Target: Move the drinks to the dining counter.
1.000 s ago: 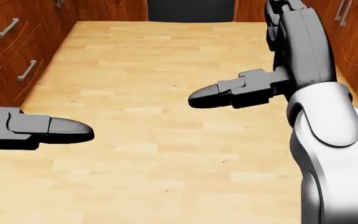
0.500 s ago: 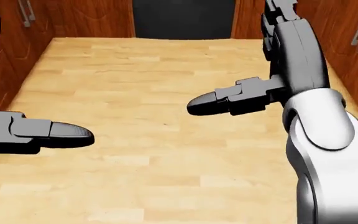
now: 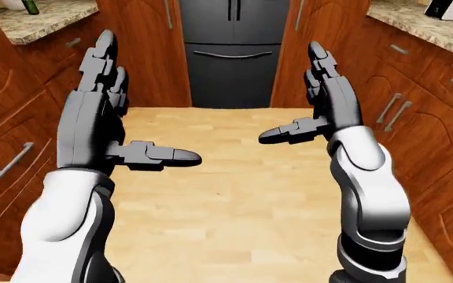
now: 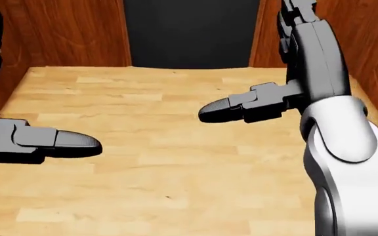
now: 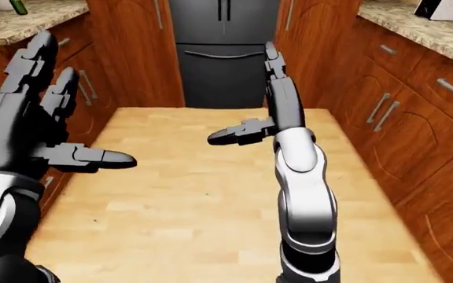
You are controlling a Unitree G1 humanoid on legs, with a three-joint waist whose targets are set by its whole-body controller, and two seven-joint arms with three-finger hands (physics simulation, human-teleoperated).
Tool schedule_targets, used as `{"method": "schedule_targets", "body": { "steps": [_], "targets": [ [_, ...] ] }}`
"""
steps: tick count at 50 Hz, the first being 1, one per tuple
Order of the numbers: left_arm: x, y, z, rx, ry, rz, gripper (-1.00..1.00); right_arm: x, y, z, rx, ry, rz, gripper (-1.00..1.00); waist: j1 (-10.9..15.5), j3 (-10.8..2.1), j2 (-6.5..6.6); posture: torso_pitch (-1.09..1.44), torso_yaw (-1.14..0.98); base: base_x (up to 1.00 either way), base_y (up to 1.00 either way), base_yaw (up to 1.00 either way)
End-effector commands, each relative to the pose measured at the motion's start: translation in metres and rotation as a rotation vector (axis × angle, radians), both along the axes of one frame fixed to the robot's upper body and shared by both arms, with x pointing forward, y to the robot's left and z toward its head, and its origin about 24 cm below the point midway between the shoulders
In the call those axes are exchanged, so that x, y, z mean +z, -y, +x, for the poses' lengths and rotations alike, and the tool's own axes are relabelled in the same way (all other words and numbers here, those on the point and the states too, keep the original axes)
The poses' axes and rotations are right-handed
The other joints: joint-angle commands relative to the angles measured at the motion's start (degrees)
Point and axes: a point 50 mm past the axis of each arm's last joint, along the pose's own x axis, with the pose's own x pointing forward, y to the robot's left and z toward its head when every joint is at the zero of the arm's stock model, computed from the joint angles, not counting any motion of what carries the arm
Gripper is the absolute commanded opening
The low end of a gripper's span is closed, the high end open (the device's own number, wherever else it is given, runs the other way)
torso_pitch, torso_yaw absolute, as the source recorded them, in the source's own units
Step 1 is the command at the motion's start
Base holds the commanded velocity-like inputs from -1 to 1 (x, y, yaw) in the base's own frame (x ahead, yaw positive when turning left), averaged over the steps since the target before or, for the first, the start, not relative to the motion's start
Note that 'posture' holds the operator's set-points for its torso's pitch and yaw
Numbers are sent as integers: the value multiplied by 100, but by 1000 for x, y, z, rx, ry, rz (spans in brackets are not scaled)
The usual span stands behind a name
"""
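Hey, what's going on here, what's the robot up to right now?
The robot is in a kitchen aisle with a wood floor, facing a dark fridge between brown cabinets. Both hands are raised, open and empty: the left hand and the right hand hold nothing. A green bottle shows at the top left of the left-eye view on a granite counter, possibly one of the drinks. Nothing has been picked up at this moment.

– What's underfoot?
– A pale wooden plank floor [image 3: 234, 194], running between dark wood cabinets up to a black fridge.
– Anything on the counters?
– The granite counter [image 3: 41, 20] at upper left carries a green bottle [image 3: 30, 6].
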Motion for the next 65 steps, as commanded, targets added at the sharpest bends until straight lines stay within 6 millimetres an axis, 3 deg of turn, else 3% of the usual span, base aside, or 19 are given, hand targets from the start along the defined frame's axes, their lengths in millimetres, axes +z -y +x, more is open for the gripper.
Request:
{"method": "schedule_targets", "body": {
  "steps": [1,8,10,11,12,13,17,20,22,23,24,33,36,37,41,45,47,48,65],
  "targets": [
    [16,-3,-8,23,113,9,100,24,-5,-7,22,126,-4,100,-28,-312,0,0,0,94,0,0],
    [16,-3,-8,24,113,9,100,24,-5,-7,24,126,-5,100,-112,-391,24,0,0,94,0,0],
    [16,-3,-7,24,113,9,100,24,-6,-7,25,126,-5,100,-52,-393,378,0,0,94,0,0],
    [16,-3,-8,23,113,9,100,24,-5,-7,25,126,-4,100,39,-454,837,0,0,94,0,0],
    [16,-2,-7,23,113,10,100,24,-5,-7,25,126,-3,100,-64,-315,424,0,0,92,0,0],
    [15,-2,-7,23,113,10,100,24,-5,-8,25,127,-2,100,25,-194,558,0,0,82,0,0],
    [15,-3,-7,24,113,9,100,24,-5,-9,26,129,1,100,31,-360,672,0,0,43,0,0],
    [14,-3,-7,25,113,9,100,24,-5,-9,26,133,4,100,48,-189,513,0,0,0,0,6],
    [14,-3,-7,24,113,9,100,24,-5,-10,28,136,7,100,6,-278,49,0,0,0,0,61],
    [14,-3,-7,25,113,9,100,24,-5,-10,28,133,4,100,-125,-151,-409,0,0,0,0,100],
    [13,-3,-6,25,113,9,100,23,-6,-10,29,133,7,100,-98,-153,-65,0,0,0,0,100],
    [13,-4,-7,28,113,8,100,24,-5,-11,28,135,10,100,47,-189,277,0,0,0,0,100],
    [15,-3,-8,27,115,9,100,25,-5,-11,28,137,12,100,252,-380,1003,0,0,0,0,100],
    [15,-3,-9,27,116,9,100,25,-5,-11,28,137,11,100,213,-231,788,0,0,0,0,100],
    [14,-3,-8,26,115,9,100,25,-5,-11,30,139,10,100,323,-431,492,0,0,0,0,100],
    [14,-3,-8,25,114,11,100,26,-6,-12,32,138,7,100,164,-272,33,0,0,0,0,100],
    [15,-3,-8,27,115,11,100,26,-6,-12,32,137,5,100,85,-469,-288,0,0,0,0,100],
    [15,-3,-8,27,115,11,100,26,-6,-12,31,137,4,100,52,-327,-188,0,0,0,0,100],
    [16,-2,-7,24,116,16,100,25,-7,-11,47,123,-6,100,-5,-362,599,0,0,0,1,87]
  ]
}}
